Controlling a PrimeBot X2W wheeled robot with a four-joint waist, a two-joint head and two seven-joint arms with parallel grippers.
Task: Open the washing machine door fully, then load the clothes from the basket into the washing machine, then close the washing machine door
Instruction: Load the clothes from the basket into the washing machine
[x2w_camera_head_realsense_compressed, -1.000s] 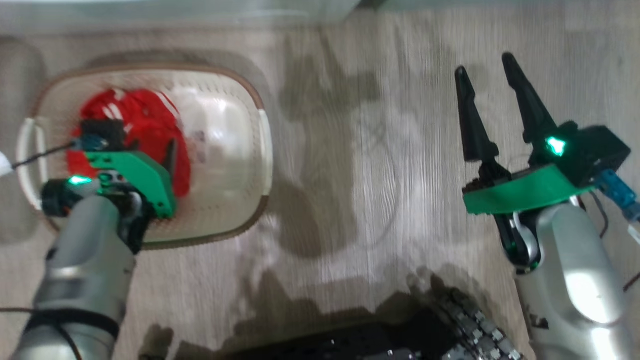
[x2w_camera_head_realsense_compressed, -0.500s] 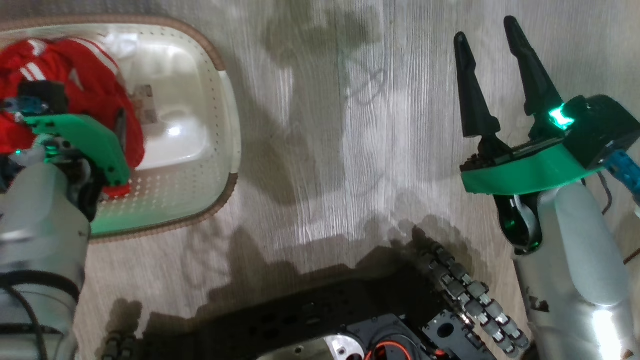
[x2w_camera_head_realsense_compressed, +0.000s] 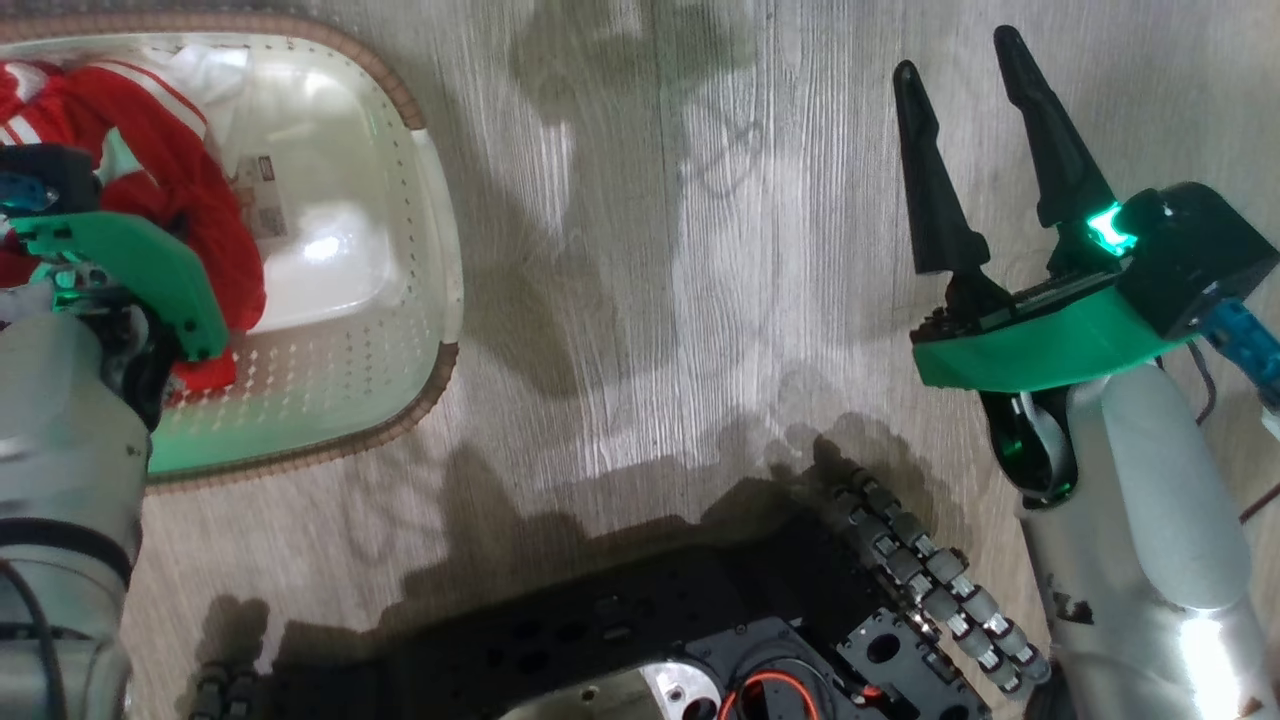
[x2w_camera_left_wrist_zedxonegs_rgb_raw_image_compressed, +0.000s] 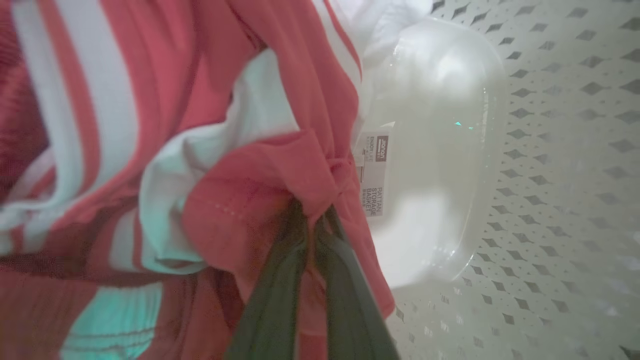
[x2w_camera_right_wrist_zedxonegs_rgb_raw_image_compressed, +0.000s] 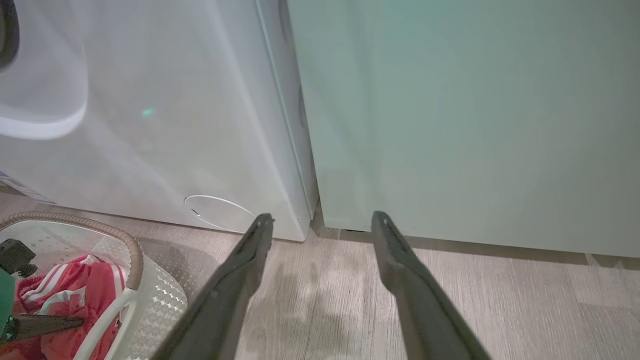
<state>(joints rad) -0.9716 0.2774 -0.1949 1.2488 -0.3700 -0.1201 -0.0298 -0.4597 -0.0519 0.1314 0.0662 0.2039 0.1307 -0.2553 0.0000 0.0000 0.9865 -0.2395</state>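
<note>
The cream basket (x2w_camera_head_realsense_compressed: 425, 200) stands on the floor at the left, holding the red clothes (x2w_camera_head_realsense_compressed: 195, 205) with white stripes. My left gripper (x2w_camera_left_wrist_zedxonegs_rgb_raw_image_compressed: 312, 212) reaches down into it, shut on a fold of the red clothes (x2w_camera_left_wrist_zedxonegs_rgb_raw_image_compressed: 260, 170), beside the label on the basket's (x2w_camera_left_wrist_zedxonegs_rgb_raw_image_compressed: 550, 150) bottom. My right gripper (x2w_camera_head_realsense_compressed: 955, 48) hangs open above bare floor at the right, holding nothing. In the right wrist view that gripper (x2w_camera_right_wrist_zedxonegs_rgb_raw_image_compressed: 322, 216) points at the washing machine's (x2w_camera_right_wrist_zedxonegs_rgb_raw_image_compressed: 150, 125) lower corner, with the basket (x2w_camera_right_wrist_zedxonegs_rgb_raw_image_compressed: 135, 255) and clothes (x2w_camera_right_wrist_zedxonegs_rgb_raw_image_compressed: 75, 295) at the lower left. A dark curved edge shows at that view's top left; I cannot tell whether it is the door.
A pale green cabinet (x2w_camera_right_wrist_zedxonegs_rgb_raw_image_compressed: 450, 125) stands right of the washer, with a narrow gap between them. The washer's round lower cap (x2w_camera_right_wrist_zedxonegs_rgb_raw_image_compressed: 220, 212) sits just above the floor. My black wheeled base (x2w_camera_head_realsense_compressed: 700, 640) lies at the head view's bottom edge. Wood-look floor (x2w_camera_head_realsense_compressed: 650, 300) separates basket and right arm.
The head camera has swung, sliding the basket left and up in the picture. My left gripper, down in the basket, has closed on the red fabric. The right gripper stays open.
</note>
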